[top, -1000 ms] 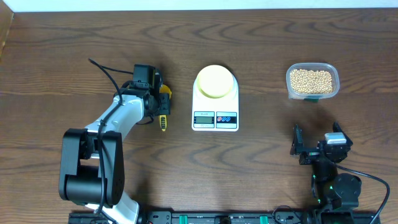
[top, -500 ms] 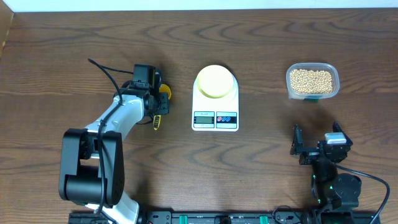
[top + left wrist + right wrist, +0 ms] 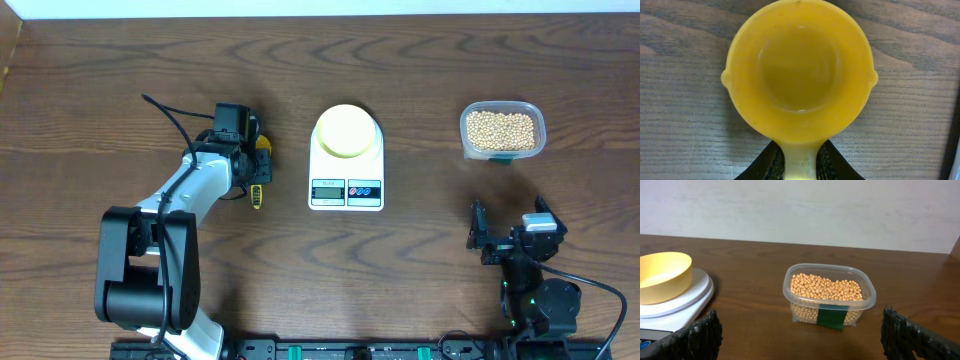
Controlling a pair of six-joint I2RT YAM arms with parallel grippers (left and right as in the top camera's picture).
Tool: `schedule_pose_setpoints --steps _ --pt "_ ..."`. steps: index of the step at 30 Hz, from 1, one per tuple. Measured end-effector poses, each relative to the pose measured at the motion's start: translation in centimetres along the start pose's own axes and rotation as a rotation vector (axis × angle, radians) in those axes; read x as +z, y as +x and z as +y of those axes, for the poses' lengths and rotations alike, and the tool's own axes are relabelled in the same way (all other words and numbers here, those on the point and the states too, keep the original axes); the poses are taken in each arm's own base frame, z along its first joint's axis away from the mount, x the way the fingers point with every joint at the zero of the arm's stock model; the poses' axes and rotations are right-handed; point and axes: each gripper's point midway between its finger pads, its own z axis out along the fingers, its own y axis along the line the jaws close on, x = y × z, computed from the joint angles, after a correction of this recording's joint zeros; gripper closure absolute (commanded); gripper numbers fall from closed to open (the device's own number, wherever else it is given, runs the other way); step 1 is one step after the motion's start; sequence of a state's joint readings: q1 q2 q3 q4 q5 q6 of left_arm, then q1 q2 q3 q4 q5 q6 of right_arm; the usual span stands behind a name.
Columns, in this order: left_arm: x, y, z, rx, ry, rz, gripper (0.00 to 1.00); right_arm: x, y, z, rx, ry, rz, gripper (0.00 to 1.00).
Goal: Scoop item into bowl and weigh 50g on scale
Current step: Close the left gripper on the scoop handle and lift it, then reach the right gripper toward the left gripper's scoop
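The beige-tan beans (image 3: 502, 129) fill a clear plastic tub (image 3: 503, 150) at the right, also in the right wrist view (image 3: 826, 287). The pale yellow-green bowl (image 3: 346, 130) sits on the white scale (image 3: 346, 188) at the table's middle; both show in the right wrist view, bowl (image 3: 660, 276) on scale (image 3: 687, 300). My left gripper (image 3: 257, 172) is shut on the handle of a small yellow scoop (image 3: 799, 70), which is empty and resting on the wood left of the scale. My right gripper (image 3: 800, 335) is open and empty, near the front right, facing the tub.
The left arm (image 3: 190, 195) stretches from the front left toward the scoop. The right arm's base (image 3: 530, 290) stands at the front right. A pale wall (image 3: 800, 205) lies beyond the table's far edge.
The scoop's handle has swung slightly in the left gripper's hold, ending near where it was a second ago. The right arm has not moved.
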State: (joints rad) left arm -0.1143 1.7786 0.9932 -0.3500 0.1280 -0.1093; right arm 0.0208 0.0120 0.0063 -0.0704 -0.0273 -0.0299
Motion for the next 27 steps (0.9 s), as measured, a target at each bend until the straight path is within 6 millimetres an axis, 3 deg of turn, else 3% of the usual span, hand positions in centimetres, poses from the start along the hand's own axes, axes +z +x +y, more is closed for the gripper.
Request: schedule_pose_setpoints --steps 7,13,18,22,27 --pt "0.0 0.0 0.0 -0.062 0.0 -0.001 0.81 0.0 0.0 0.0 0.0 0.0 0.0 0.01" --pt "-0.9 -0.7 0.7 -0.21 0.001 -0.03 0.92 0.0 0.0 0.0 0.0 0.0 0.0 0.01" --pt "-3.7 -3.3 1.5 -0.365 0.042 -0.139 0.92 0.0 0.0 0.0 0.0 0.0 0.0 0.01" --pt "-7.0 -6.4 1.1 -0.458 0.163 -0.265 0.92 0.0 0.0 0.0 0.0 0.0 0.0 0.01" --pt "-9.9 -8.4 0.6 -0.562 0.292 -0.335 0.92 0.0 0.0 0.0 0.0 0.0 0.0 0.01"
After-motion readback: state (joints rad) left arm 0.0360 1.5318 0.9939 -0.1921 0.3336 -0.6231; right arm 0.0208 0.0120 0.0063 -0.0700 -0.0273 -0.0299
